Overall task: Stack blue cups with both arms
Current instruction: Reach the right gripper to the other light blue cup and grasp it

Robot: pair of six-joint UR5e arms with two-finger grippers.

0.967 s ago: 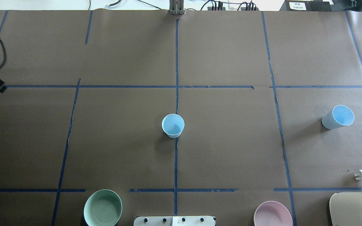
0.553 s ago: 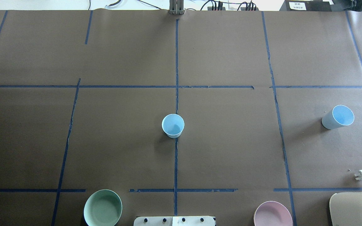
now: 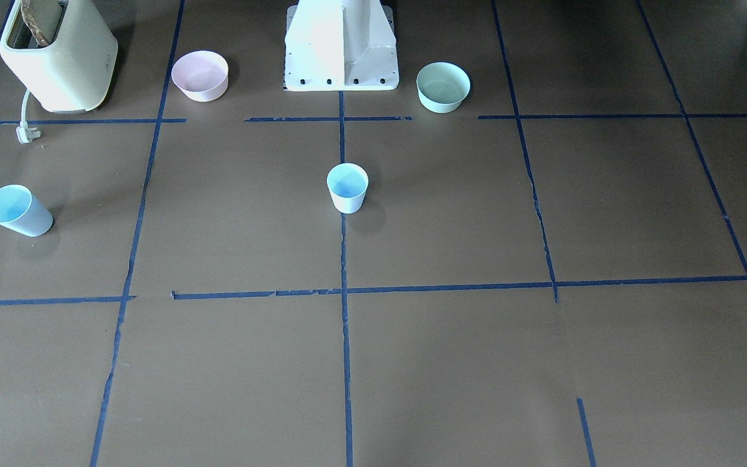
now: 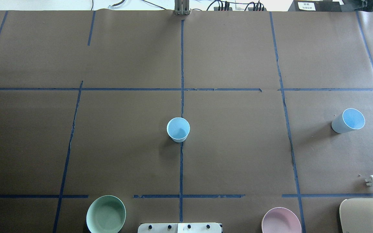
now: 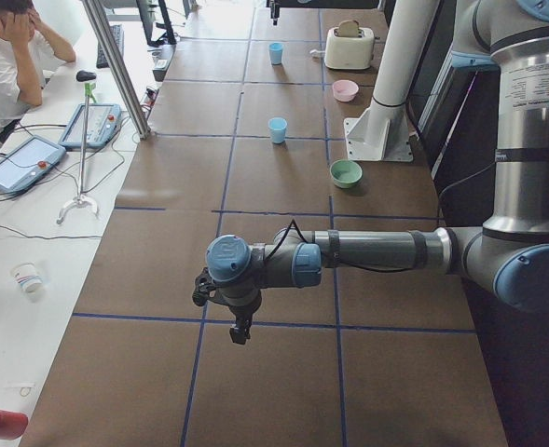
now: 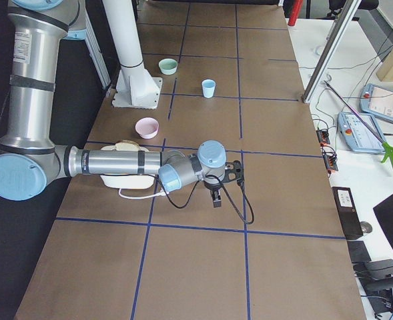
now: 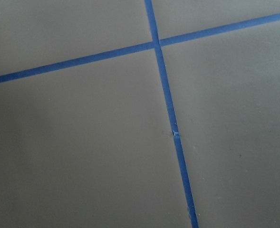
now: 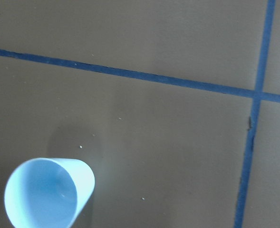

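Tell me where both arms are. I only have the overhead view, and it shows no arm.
Observer: In the exterior left view, the left arm reaches out over the table's left end, with the left gripper pointing down.
Operator: Now give me the right one.
Observer: The right arm stretches out over the table's right end, and the right gripper also points down.
Operator: Check whether either wrist camera has a cup.
Observer: Only the right one does. A cup sits in its lower-left corner.
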